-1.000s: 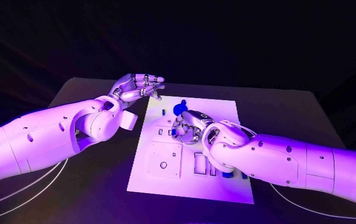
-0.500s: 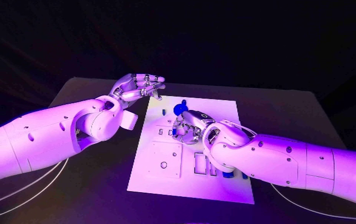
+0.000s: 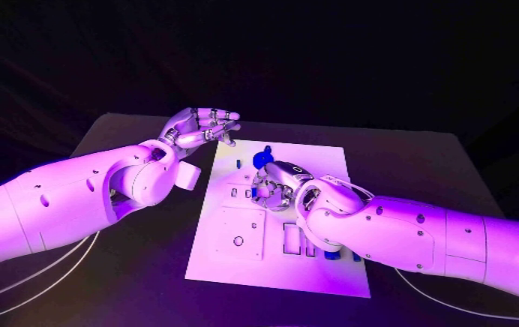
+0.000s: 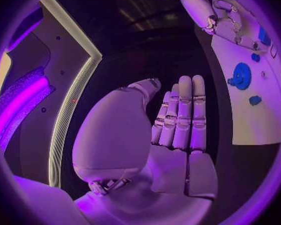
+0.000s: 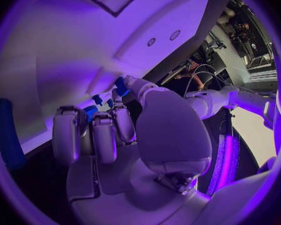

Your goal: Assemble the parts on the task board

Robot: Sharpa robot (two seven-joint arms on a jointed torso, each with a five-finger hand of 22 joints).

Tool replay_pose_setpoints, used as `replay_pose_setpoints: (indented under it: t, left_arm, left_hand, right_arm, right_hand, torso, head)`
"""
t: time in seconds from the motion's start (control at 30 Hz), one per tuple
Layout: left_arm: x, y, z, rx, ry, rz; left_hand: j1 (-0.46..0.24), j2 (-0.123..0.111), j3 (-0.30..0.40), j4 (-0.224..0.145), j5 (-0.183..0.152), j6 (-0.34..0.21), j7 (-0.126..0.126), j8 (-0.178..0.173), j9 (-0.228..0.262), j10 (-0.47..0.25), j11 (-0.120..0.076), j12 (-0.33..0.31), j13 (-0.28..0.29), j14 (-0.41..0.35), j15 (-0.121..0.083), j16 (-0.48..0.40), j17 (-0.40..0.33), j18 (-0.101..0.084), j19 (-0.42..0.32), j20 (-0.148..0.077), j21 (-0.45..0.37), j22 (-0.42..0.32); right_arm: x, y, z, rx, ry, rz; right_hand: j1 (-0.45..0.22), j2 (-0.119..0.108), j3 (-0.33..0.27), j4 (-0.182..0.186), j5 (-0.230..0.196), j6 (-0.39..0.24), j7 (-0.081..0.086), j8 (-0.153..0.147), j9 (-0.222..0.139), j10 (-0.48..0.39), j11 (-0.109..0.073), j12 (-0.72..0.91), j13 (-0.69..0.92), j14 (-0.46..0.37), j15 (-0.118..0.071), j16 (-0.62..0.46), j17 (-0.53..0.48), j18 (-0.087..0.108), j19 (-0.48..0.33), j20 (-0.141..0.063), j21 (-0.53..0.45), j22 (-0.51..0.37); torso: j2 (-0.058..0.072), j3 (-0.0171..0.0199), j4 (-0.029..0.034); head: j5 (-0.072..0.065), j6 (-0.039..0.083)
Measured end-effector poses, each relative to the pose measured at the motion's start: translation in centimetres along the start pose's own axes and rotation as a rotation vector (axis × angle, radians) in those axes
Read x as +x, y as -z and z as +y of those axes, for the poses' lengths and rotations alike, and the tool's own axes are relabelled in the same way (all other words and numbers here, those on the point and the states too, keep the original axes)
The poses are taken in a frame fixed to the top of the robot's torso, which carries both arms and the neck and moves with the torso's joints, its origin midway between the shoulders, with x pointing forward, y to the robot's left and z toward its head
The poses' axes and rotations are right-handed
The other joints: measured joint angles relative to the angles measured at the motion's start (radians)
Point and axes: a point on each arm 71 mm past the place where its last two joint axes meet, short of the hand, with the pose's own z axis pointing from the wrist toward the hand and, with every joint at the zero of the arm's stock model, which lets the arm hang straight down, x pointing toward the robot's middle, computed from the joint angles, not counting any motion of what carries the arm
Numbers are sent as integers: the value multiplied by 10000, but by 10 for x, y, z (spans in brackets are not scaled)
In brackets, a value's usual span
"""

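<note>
Right hand (image 3: 276,184) on task board (image 3: 325,263), no legible writing

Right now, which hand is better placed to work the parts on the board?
Right. The right hand is over the task board, its fingers curled by small blue parts. The left hand hovers off the board's far corner, holding nothing.

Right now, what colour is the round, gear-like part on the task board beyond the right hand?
Blue. The round part shows best in the left wrist view, lying on the white task board.

Black table (image 3: 130,136), white task board (image 3: 325,274) flat mid-table (small blue parts (image 3: 262,159) on it)
</note>
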Motion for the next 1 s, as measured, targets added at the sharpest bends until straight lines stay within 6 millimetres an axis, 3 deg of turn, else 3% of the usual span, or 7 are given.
replay_pose_setpoints:
  t: [0.2, 0.5, 0.6, 0.67, 0.77, 0.87, 1.0]
  left_arm:
    - [0, 0, 0, -3, -3, 0]
    - [-1, 0, 0, -7, -7, -2]
    - [-1, 0, 0, -13, -18, -7]
    - [-1, 0, 1, -22, -31, -14]
    - [-2, 0, 1, -43, -69, -28]
    - [-3, -1, 1, -76, -117, -35]
    - [-4, -1, 3, -215, -257, 10]
  left_hand:
    - [0, 0, 0, 0, 0, 0, 0, 0, -1, 0, 0, 0, -1, 0, 0, 0, 0, 1, 0, 0, 0, -1]
    - [0, 0, 0, 0, 0, 0, 0, 0, -2, 0, 0, 0, -1, 0, 0, 0, 0, 1, 0, 0, 0, -2]
    - [0, 0, 0, 0, 0, 0, 0, 0, -2, 0, 0, 0, 7, 0, 0, 0, 0, 0, 0, 0, 0, -2]
    - [-12, 8, 0, 0, 0, 0, 0, 0, -2, 0, 0, 0, 9, 0, 0, 0, 0, 0, 0, 0, 0, -2]
    - [-81, 0, 0, 0, 0, 0, 0, 0, -2, 0, 0, 0, 8, 0, 0, 0, 0, -1, 0, 0, 2, -2]
    - [-81, 0, 0, 0, 0, 0, 0, 0, -2, -8, 9, 0, 8, 0, 0, 34, 3, 0, -27, 27, 47, 2]
    - [-542, -75, -183, 183, 0, -107, -14, -64, 0, 2, -2, 25, 83, 144, -3, 294, 121, 0, -27, 27, 117, 15]
  right_arm:
    - [0, 0, 0, -8, 5, 12]
    - [0, 0, 0, -26, -5, 20]
    - [0, 1, -1, -48, -23, 11]
    - [0, 2, 0, -82, -48, -2]
    - [-1, 5, 0, -142, -106, -44]
    - [-3, 9, 0, -209, -180, -103]
    - [-12, 15, 1, -373, -298, -328]
  right_hand:
    - [-41, -117, 0, 0, 0, -141, 67, -57, -44, -195, 21, -176, -51, -14, 28, 0, -1, 1, -36, 36, -77, -1]
    - [-215, -481, -214, -35, 0, -656, 170, -350, -178, -676, 156, -643, -558, 2, 154, -87, -2, 1, -184, 110, -305, -2]
    - [-249, -514, -1118, 102, 14, -1034, 284, -604, -278, -831, 267, -727, -715, 0, 254, -116, -2, 0, -251, 177, -379, -2]
    - [320, -232, -2527, 444, 75, -1242, 383, -829, -354, -908, 343, -727, -784, 0, 362, -116, -3, 1, -269, 265, -435, -2]
    - [833, -34, -3586, 1028, 75, -1254, 394, -965, -393, -907, 343, -727, -824, -1, 361, -116, -3, 1, -247, 287, -435, -2]
    - [845, -21, -3699, 1135, 76, -1254, 395, -967, -393, -907, 343, -727, -825, -1, 361, -116, -3, 1, -247, 287, -435, -2]
    - [1345, 53, -4076, 1598, 75, -1254, 395, -1006, -393, -907, 343, -727, -805, -1, 361, -116, -3, 2, -247, 287, -435, 1]
  torso:
    - [0, 0, 0]
    - [0, 2, 0]
    - [0, 2, 2]
    - [0, 3, 6]
    - [-1, 6, 7]
    - [-5, 7, 6]
    - [-20, 7, -12]
  head:
    - [-11, -7]
    - [-10, -1]
    - [-9, 5]
    - [-8, 7]
    - [-8, 9]
    - [-4, 9]
    - [-1, 20]
